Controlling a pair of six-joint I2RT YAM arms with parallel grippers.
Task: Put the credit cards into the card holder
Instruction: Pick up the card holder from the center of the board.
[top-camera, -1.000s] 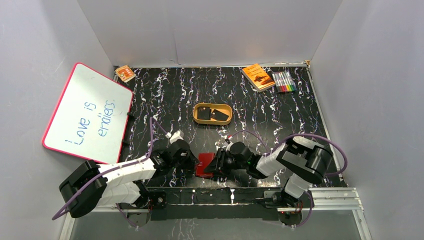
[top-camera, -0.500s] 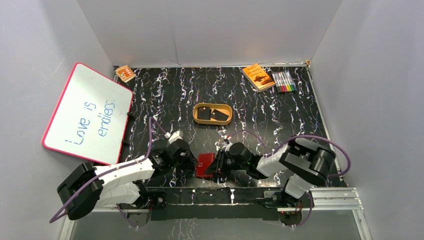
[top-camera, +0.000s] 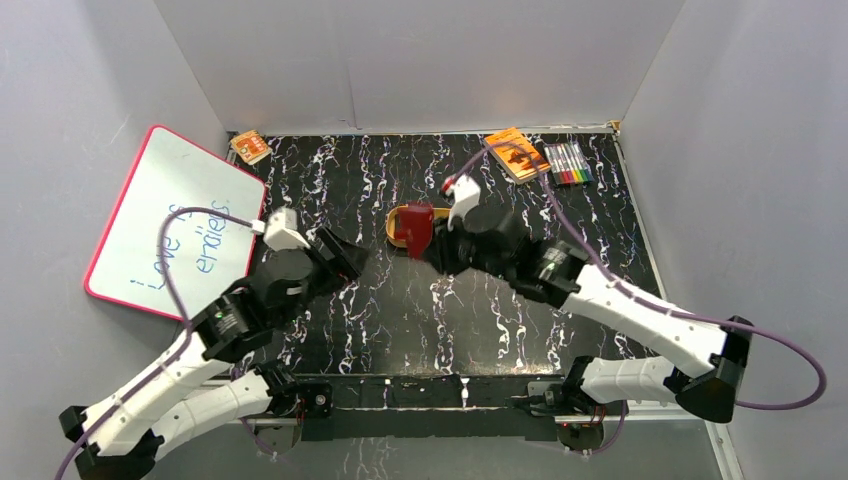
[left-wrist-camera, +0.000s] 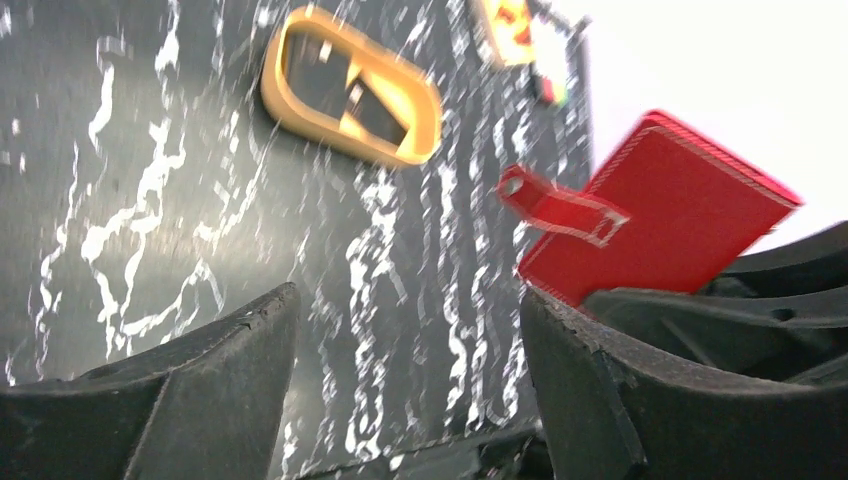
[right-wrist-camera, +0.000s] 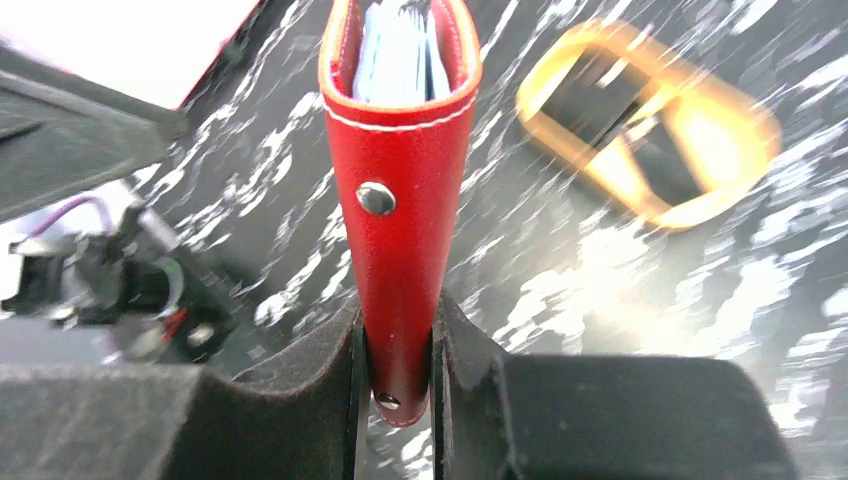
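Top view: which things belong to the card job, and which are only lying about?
Job: card holder, held in the right gripper; credit cards, in the tan dish.
Lying about: whiteboard, orange booklet, markers.

red card holder (right-wrist-camera: 400, 200) upright, folded; black credit cards (left-wrist-camera: 318, 82) in tan dish (left-wrist-camera: 425, 125)

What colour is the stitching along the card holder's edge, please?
White, against the red card holder; clearest in right wrist view.
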